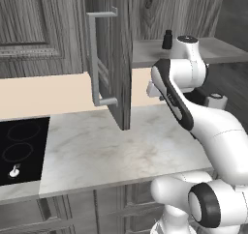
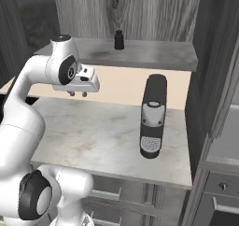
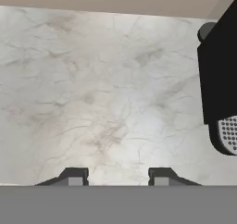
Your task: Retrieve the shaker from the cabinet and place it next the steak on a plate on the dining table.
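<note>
Hand view: the claw [image 3: 115, 177] points straight down at bare white marble tabletop [image 3: 92, 93]; its two dark fingertips [image 3: 74, 176] stand apart with nothing between them, so it is open and empty.
Claw position: in the right base view it hangs above the tabletop, below the level of the cabinet shelf [image 2: 154, 57].
Key relation: the shaker [image 2: 119, 39] stands upright on that shelf, higher than the claw, further back and to its right; its long axis is vertical.
Likely next move: rise, turn the claw toward the shelf and reach in, by my judgement.
Nearby: a black coffee machine [image 2: 152, 116] stands on the tabletop to the claw's right, below the shelf edge.
Obstacle: the open cabinet door [image 1: 114, 59], with its pale bar handle [image 1: 97, 59], juts out on the arm's left.
Far left: a black hob [image 1: 22, 148].
</note>
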Available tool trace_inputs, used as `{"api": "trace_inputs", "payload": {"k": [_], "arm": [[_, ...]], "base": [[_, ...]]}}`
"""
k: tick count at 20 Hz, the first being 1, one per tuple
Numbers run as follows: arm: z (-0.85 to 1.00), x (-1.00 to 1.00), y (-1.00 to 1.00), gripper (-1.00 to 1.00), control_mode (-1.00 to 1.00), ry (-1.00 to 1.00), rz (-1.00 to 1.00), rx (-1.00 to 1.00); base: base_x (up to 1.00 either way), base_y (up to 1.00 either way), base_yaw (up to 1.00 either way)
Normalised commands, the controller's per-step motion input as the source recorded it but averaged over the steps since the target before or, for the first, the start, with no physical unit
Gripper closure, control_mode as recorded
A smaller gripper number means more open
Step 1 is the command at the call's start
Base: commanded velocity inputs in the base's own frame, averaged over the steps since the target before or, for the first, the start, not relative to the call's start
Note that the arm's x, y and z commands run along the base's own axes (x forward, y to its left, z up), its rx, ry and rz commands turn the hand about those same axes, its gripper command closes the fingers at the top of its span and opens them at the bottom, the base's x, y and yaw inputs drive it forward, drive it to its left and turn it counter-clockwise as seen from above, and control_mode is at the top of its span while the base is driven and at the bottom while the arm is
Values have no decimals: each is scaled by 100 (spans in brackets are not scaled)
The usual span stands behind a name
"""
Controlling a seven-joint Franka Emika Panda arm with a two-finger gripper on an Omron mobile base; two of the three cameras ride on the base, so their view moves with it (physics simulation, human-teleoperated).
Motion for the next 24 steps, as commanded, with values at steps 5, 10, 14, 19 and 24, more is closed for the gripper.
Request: {"api": "trace_inputs", "payload": {"k": [5, 10, 14, 19, 24], "arm": [[0, 0, 0, -100, -100, -3, 0, 0], [1, -2, -4, -100, -100, -12, 0, 0], [21, -11, -25, -100, -100, -16, 0, 0], [35, -7, -36, -100, -100, -12, 0, 0], [45, -2, -31, -100, -100, -2, 0, 0]], "base": [[0, 0, 0], [0, 0, 0], [0, 0, 0], [0, 0, 0], [0, 0, 0]]}}
